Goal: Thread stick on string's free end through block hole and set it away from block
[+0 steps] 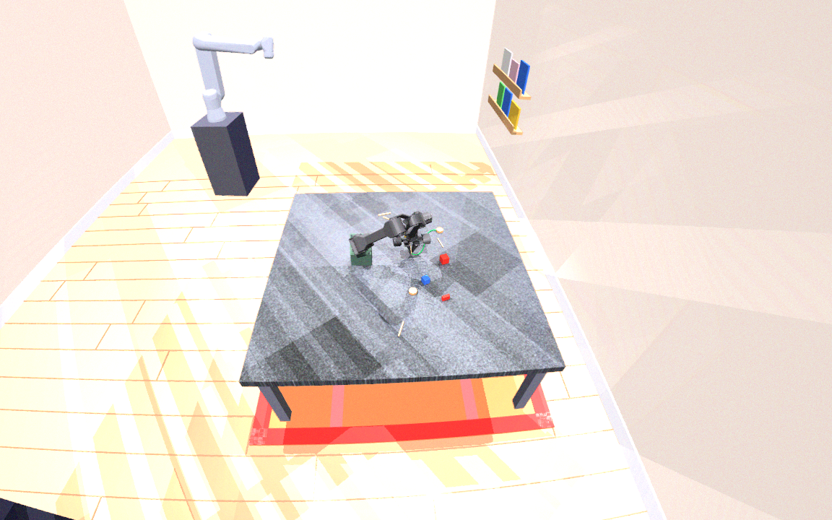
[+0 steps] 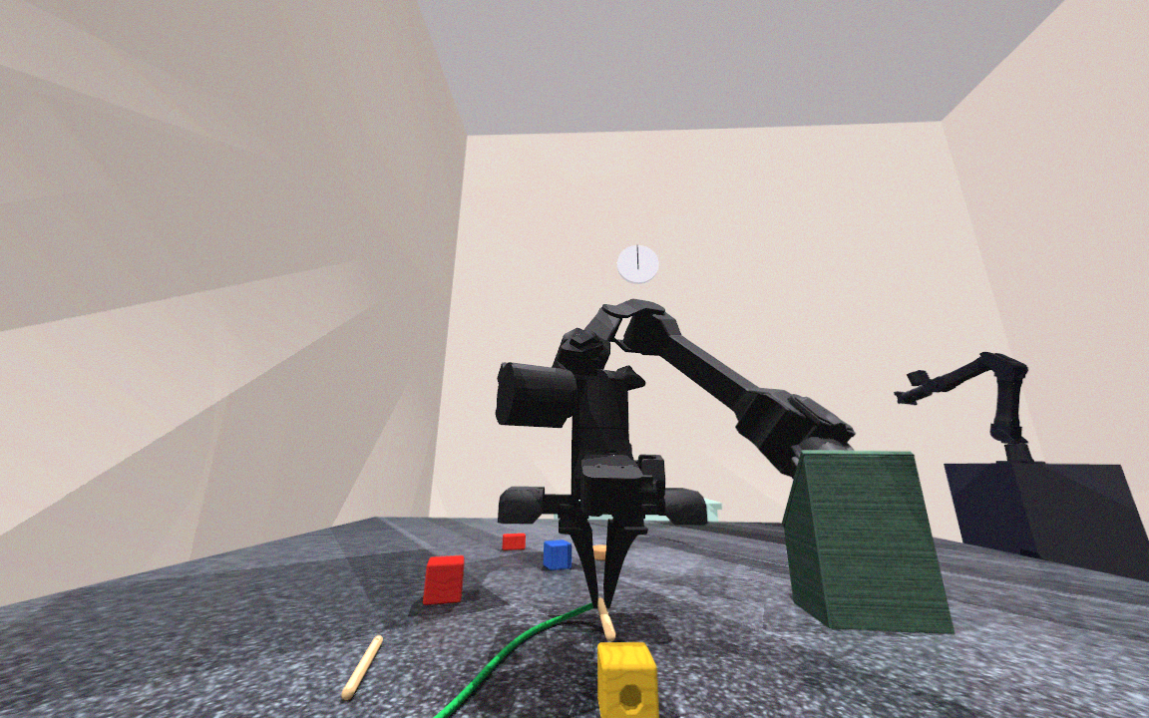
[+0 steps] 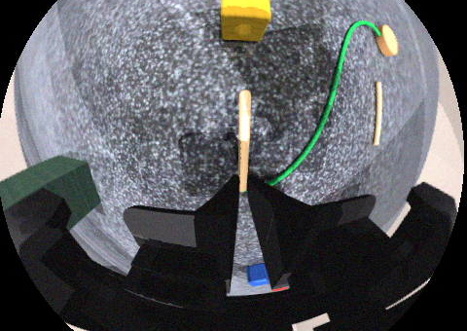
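My gripper (image 2: 600,599) (image 3: 241,179) (image 1: 411,249) is shut on one end of the thin wooden stick (image 2: 605,622) (image 3: 243,136) and holds it low over the table. The green string (image 2: 507,656) (image 3: 326,107) runs from the held end in a curve to the round wooden button (image 3: 387,41) (image 1: 439,229). The stick's free end points at the yellow block (image 2: 625,678) (image 3: 245,10), with a short gap between them. The block stands on the table, and a face with the hole is turned toward the gripper. The arm hides most of the block in the top view.
A red cube (image 2: 444,578), a blue cube (image 2: 557,553), a small red block (image 2: 514,540) and a second button (image 1: 413,291) lie behind the gripper. The arm's green base (image 2: 864,539) stands to one side.
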